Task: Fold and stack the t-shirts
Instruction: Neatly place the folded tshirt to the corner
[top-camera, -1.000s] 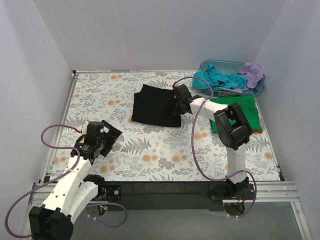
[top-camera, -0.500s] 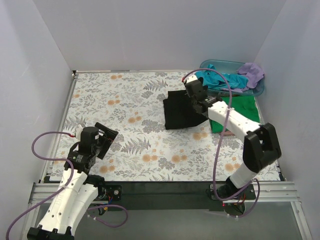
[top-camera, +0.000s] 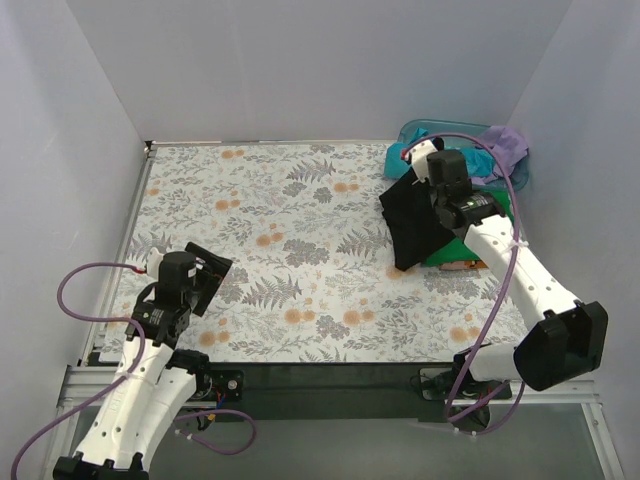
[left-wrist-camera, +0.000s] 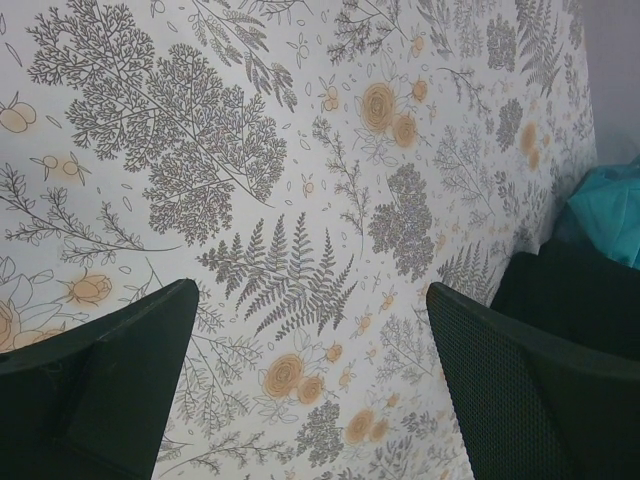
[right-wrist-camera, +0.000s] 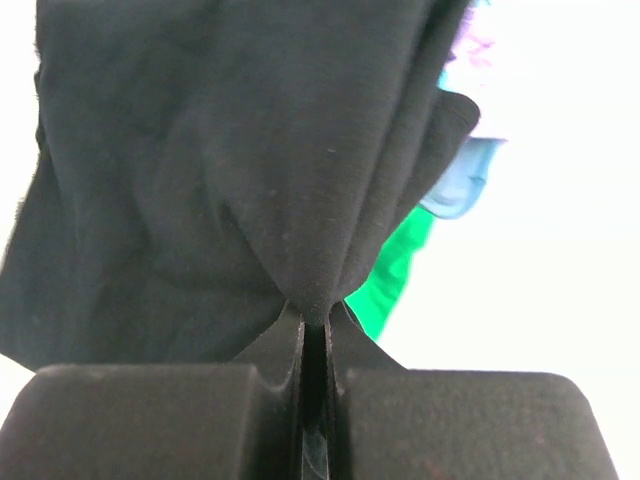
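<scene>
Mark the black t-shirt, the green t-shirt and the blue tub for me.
black t-shirt (top-camera: 408, 225), top external view, middle of the cloth.
green t-shirt (right-wrist-camera: 398, 268), right wrist view, strip showing beside the black cloth.
blue tub (top-camera: 452, 125), top external view, far rim.

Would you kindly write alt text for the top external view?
The right pincer grips a black t-shirt, which hangs over the left edge of a green t-shirt at the right of a floral table. Behind, a blue tub holds a teal t-shirt and a lilac t-shirt; the left pincer hovers open at front left.
</scene>
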